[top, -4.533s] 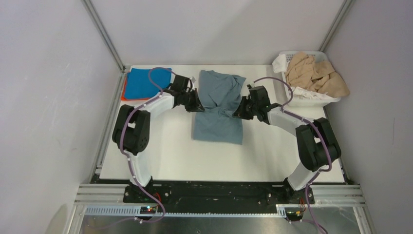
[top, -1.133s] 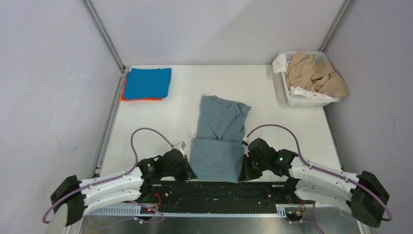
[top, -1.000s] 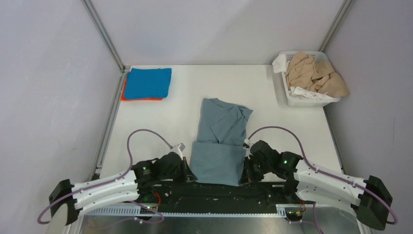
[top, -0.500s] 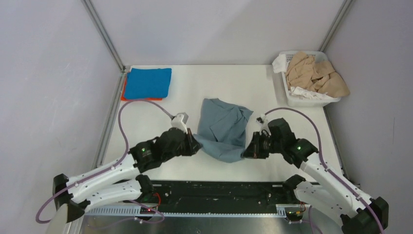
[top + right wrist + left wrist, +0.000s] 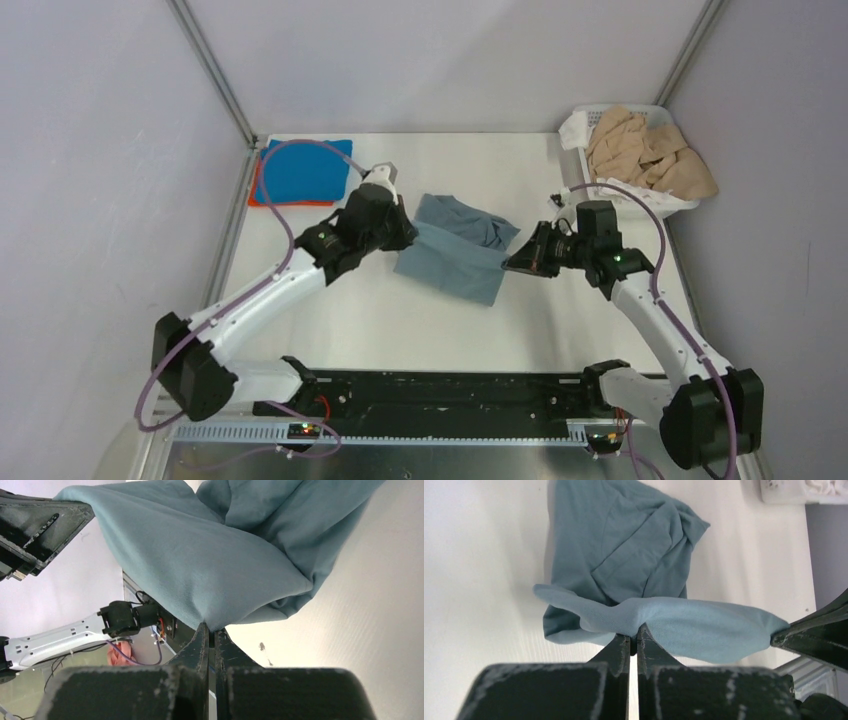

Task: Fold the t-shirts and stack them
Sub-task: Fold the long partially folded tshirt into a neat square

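White table (image 5: 350,320), grey walls. One grey-blue t-shirt (image 5: 455,262) mid-table, near hem held up, the rest lying on the table. Two grippers: left gripper (image 5: 410,233) and right gripper (image 5: 510,263), each pinched tight on a hem corner. Far left: one blue t-shirt (image 5: 300,168) folded atop one orange t-shirt (image 5: 254,193). Far right: one basket (image 5: 640,207), tan t-shirts (image 5: 645,150) heaped inside, count unclear.

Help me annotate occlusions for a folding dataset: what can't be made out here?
- Top view: orange shirt, all but an edge under the blue shirt.
- Top view: white shirt in the basket, mostly buried by tan shirts.
- Wrist views: collar of the grey-blue shirt, lost in its folds.
- Left wrist view: right end effector, mostly cut off by the right edge.
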